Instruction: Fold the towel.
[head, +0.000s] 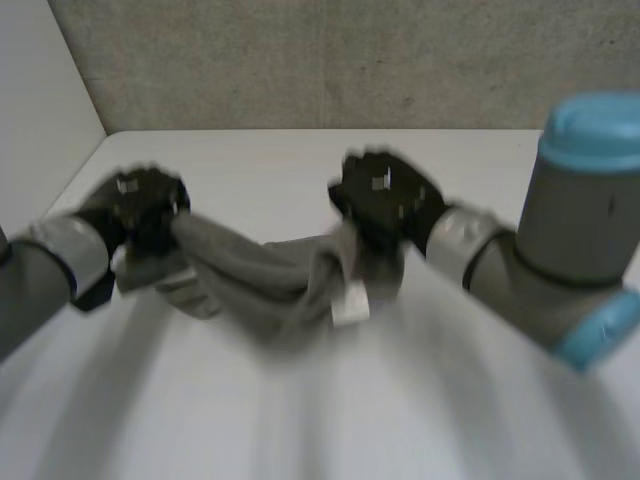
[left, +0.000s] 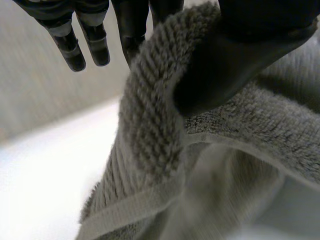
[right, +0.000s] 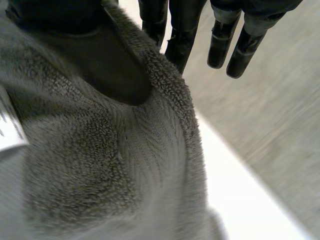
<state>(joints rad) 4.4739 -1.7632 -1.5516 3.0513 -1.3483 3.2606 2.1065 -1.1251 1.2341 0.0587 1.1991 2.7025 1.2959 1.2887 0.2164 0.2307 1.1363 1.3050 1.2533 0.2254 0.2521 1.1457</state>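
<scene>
Towel: grey towel, bunched, slung between both hands above the white table, sagging mid-span.
Left: left hand pinches one end under its thumb; two fingers stick out straight and free.
Right: right hand clamps the other end by thumb, near a white label.
Risk: thumb-only pinches on thick pile; a tug might slip an end, and the bunched middle could fold crooked.
Texture: fluffy ribbed loops, flat woven hem.
</scene>
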